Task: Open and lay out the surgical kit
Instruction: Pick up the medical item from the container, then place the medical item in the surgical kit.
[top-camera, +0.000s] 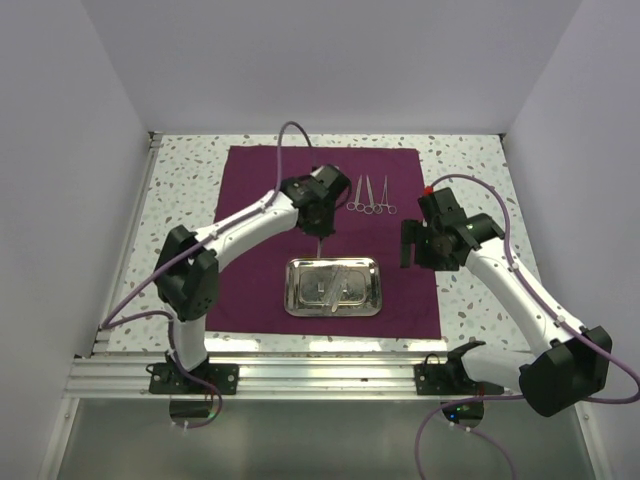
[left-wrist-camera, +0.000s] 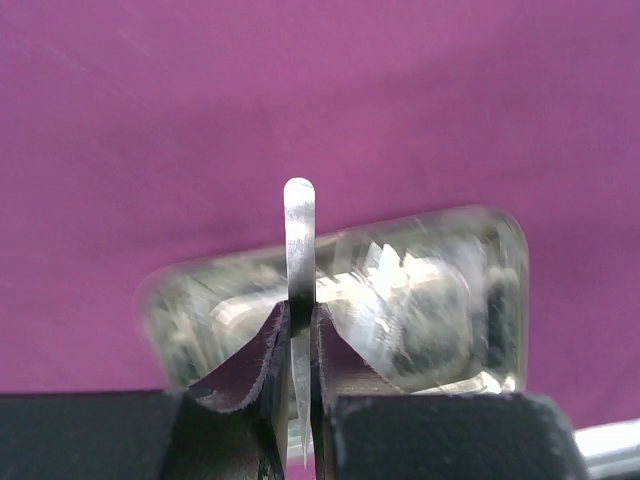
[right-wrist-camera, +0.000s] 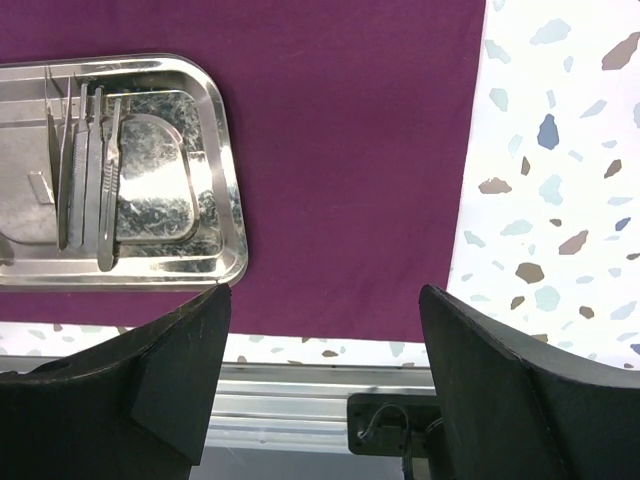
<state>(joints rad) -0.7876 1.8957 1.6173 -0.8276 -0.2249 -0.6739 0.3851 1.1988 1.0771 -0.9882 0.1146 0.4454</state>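
Note:
The maroon cloth (top-camera: 260, 180) lies spread flat on the table, with the steel tray (top-camera: 333, 286) on its near middle. My left gripper (top-camera: 320, 218) hovers above the cloth just beyond the tray, shut on thin silver tweezers (left-wrist-camera: 299, 240) whose rounded end sticks out past the fingertips (left-wrist-camera: 322, 330). Below it the tray (left-wrist-camera: 420, 300) looks blurred. Three ring-handled forceps (top-camera: 370, 195) lie side by side on the cloth at the back right. My right gripper (top-camera: 412, 246) hangs open over the cloth's right edge, holding nothing. Several slim tools (right-wrist-camera: 85, 160) rest in the tray (right-wrist-camera: 215, 170).
Speckled terrazzo tabletop (right-wrist-camera: 560, 150) shows to the right of the cloth (right-wrist-camera: 350, 150). An aluminium rail (right-wrist-camera: 290, 400) runs along the near edge with the arm bases (top-camera: 195, 378) bolted to it. White walls enclose the table on three sides.

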